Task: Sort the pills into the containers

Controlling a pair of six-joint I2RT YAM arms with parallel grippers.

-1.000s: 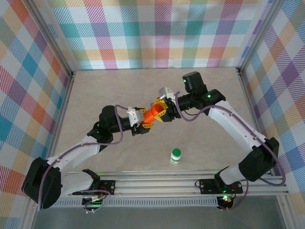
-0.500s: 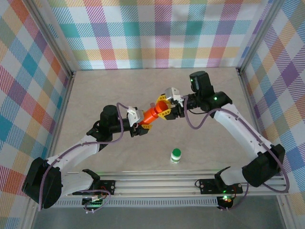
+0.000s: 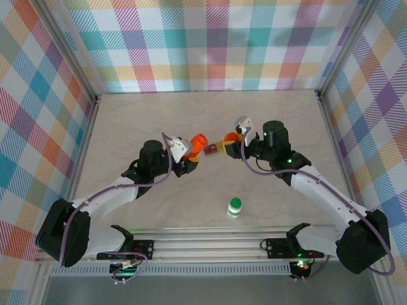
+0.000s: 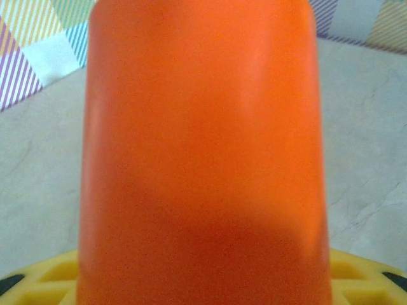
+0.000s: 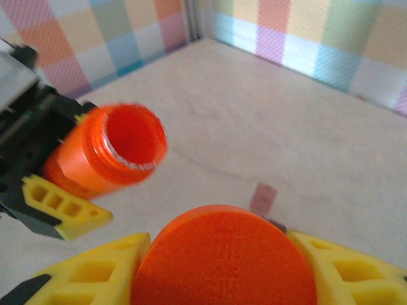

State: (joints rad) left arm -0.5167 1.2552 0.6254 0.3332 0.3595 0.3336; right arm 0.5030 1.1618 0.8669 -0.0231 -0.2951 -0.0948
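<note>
Above the middle of the bench [image 3: 127, 127], the two arms meet with a small gap between what they carry. The left pincer [image 3: 191, 153] pinches an orange bottle [image 3: 199, 140] by its body, holding it off the surface and tilted, its open mouth turned up and toward the right arm. In the left wrist view the bottle's orange wall [image 4: 203, 159] stands very close to the lens, with the yellow fingers [image 4: 359, 274] showing at the bottom corners on either side of it. The right pincer [image 3: 226, 143] is closed on a round orange cap [image 3: 231, 136], which sits just beside the bottle's mouth but apart from it. In the right wrist view the cap [image 5: 222, 251] lies flat between the yellow fingers [image 5: 95, 273], and beyond it the uncapped bottle [image 5: 105, 155] points its threaded opening toward the camera. A small bottle with a green cap [image 3: 234, 207] stands upright on the bench nearer the arm bases, well apart from both pincers.
</note>
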